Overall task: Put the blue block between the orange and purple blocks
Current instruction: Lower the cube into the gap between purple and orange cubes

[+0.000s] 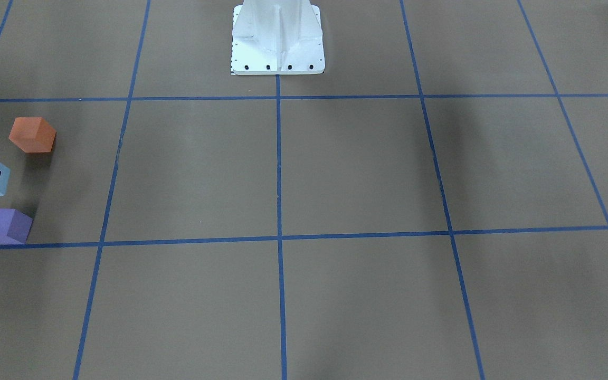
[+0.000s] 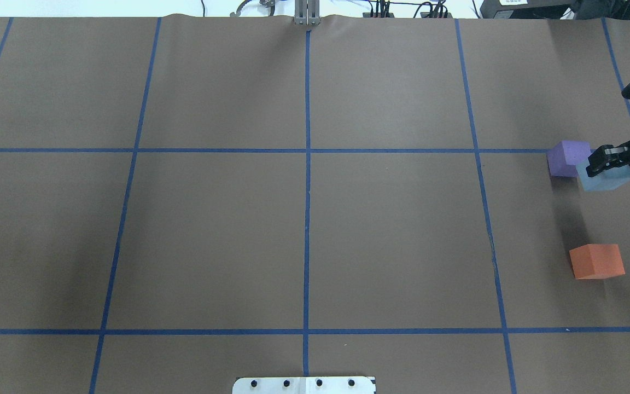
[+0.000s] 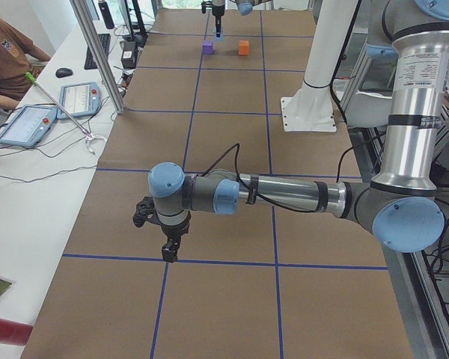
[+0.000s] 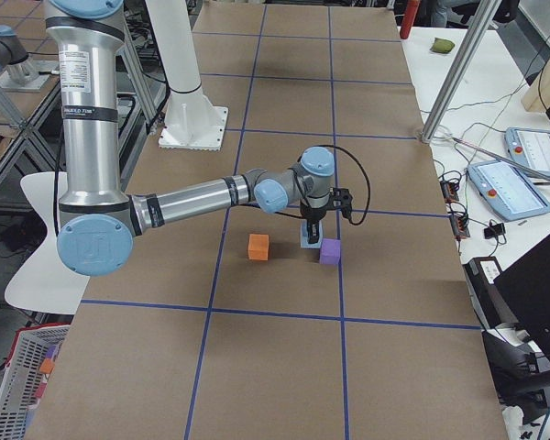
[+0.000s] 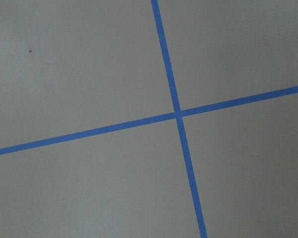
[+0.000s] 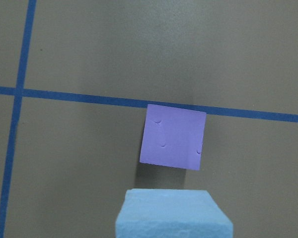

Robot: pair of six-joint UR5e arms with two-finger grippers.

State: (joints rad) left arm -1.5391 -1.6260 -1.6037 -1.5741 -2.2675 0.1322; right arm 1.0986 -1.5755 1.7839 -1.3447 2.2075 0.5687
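Pale blue foam cube (image 2: pixel 605 179), in the gap between the orange foam cube (image 2: pixel 596 261) and the purple foam cube (image 2: pixel 566 158), seemingly nearer the purple. Pinched from above by the black right claw (image 2: pixel 599 163), closed snug on two flat sides. Probably light, soft and a bit squashy, not slippery, not easy to break. Best held gently on flat sides, near the middle. Left claw (image 3: pixel 168 250), far off over the brown table (image 2: pixel 211 235): open or closed, cannot tell.

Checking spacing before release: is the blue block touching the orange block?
No, in the overhead view a wide gap lies between the blue block and the orange block.
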